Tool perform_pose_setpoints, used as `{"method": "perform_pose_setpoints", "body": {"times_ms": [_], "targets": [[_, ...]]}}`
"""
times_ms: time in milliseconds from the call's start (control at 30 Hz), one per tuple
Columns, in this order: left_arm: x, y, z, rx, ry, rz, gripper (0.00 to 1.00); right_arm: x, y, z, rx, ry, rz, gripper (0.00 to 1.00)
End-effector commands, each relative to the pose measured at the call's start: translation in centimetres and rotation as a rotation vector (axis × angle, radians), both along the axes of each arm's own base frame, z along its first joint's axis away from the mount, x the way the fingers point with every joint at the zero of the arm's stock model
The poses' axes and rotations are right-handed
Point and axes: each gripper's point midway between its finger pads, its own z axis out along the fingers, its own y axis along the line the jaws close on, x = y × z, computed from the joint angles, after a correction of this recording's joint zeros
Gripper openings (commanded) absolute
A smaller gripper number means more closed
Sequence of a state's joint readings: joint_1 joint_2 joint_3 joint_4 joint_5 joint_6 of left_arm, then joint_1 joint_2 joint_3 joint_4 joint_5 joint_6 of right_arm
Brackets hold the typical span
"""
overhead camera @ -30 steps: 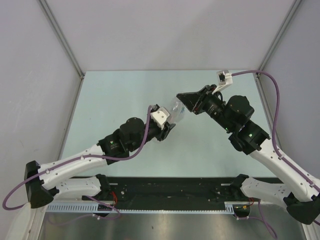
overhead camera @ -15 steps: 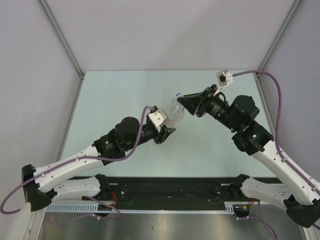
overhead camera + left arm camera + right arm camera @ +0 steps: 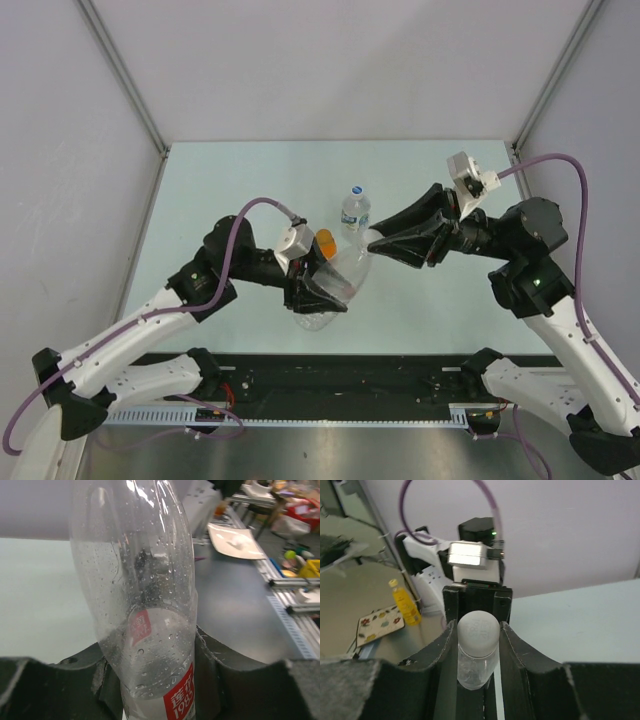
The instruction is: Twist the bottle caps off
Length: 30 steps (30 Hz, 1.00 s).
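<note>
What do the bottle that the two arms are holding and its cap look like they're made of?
The slim bottle: clear, glossy thin plastic by the look; it is see-through, droplets cling to its wall, and a red printed label sits on it. Its cap: opaque whitish plastic, probably, matte with faint embossing on top.

The slim bottle (image 3: 345, 272) has been carried nearer, uncovering the orange bottle (image 3: 325, 243) and blue-label bottle (image 3: 354, 210).
</note>
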<state>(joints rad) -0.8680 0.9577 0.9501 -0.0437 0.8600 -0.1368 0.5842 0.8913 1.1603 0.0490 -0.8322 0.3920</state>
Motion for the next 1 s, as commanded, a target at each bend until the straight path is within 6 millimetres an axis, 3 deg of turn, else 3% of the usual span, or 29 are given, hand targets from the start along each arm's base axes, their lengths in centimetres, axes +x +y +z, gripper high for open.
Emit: {"method": "perform_pose_setpoints", "body": {"times_ms": [0,333,967], "targets": [[-6.5,2.3,4.9,-0.138,-0.096,-0.388,0.0,-2.5,0.1,-0.7,-0.051,-0.098,0.166,0.0],[-7.6,3.1,6.1,-0.168,-0.089,-0.481,0.0,-6.2,-0.9,-0.9,-0.073,-0.196,0.33,0.0],[-4.3,2.7,3.6,-0.12,-0.055,-0.347,0.0,-5.9,-2.7,1.4,-0.019,-0.242,0.211,0.0]]}}
